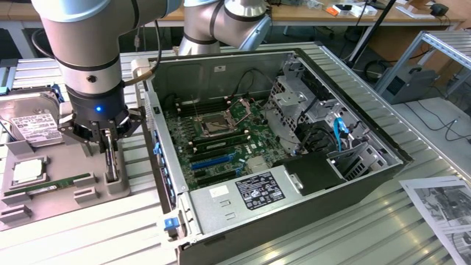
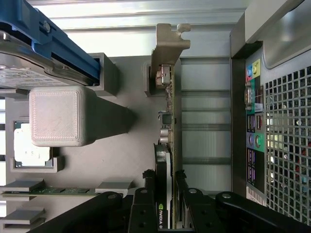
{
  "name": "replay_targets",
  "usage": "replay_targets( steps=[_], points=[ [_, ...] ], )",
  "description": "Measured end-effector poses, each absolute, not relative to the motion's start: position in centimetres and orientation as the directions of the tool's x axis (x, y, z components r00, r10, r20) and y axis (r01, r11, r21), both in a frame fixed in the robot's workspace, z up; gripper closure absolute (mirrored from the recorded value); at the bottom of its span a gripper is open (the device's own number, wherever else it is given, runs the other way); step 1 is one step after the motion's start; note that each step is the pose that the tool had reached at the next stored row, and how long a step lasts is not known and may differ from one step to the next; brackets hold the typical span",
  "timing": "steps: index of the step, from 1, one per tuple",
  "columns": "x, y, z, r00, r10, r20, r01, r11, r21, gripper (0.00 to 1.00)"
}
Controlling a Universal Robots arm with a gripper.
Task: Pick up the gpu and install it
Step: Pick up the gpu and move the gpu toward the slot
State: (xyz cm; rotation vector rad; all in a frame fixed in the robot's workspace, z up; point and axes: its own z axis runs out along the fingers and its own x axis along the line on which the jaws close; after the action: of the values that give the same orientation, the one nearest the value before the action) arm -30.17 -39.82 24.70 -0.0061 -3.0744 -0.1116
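Wrist view: the gpu (image 2: 167,121) is seated on edge in the grey holder (image 2: 121,160), its long axis running straight away from the jaws, which are clamped narrowly on one end.

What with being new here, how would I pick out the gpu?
Beside the open computer case, on the exterior view's left, sits a grey tray. The gpu stands on edge in the tray's slot nearest the case, clamped by the gripper. Unlike the green memory stick and labelled hard drive, it is a thin dark card with a silver bracket.
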Motion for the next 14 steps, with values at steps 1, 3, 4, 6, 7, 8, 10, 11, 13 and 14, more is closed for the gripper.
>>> replay_targets(
  steps=[1,3,4,6,7,8,10,11,13,14],
  points=[
    [-30.17,-39.82,24.69,-0.998,0.002,0.065,0.006,0.997,0.072,0.73],
    [-30.17,-39.82,24.69,-0.998,0.002,0.065,0.006,0.997,0.072,0.73],
    [-30.17,-39.82,24.69,-0.998,0.002,0.065,0.006,0.997,0.072,0.73],
    [-30.17,-39.82,24.69,-0.998,0.002,0.065,0.006,0.997,0.072,0.73],
    [-30.17,-39.82,24.69,-0.998,0.002,0.065,0.006,0.997,0.072,0.73],
    [-30.17,-39.82,24.70,-0.998,0.002,0.065,0.006,0.997,0.072,0.73],
    [-30.17,-39.82,24.97,-0.998,0.002,0.065,0.006,0.997,0.072,0.73],
    [-30.17,-39.82,25.07,-0.998,0.002,0.065,0.006,0.997,0.072,0.73],
    [-30.16,-39.82,25.11,-0.998,0.002,0.065,0.006,0.997,0.073,0.73],
    [-30.17,-39.82,25.12,-0.998,0.002,0.065,0.006,0.997,0.073,0.73]
  ],
)
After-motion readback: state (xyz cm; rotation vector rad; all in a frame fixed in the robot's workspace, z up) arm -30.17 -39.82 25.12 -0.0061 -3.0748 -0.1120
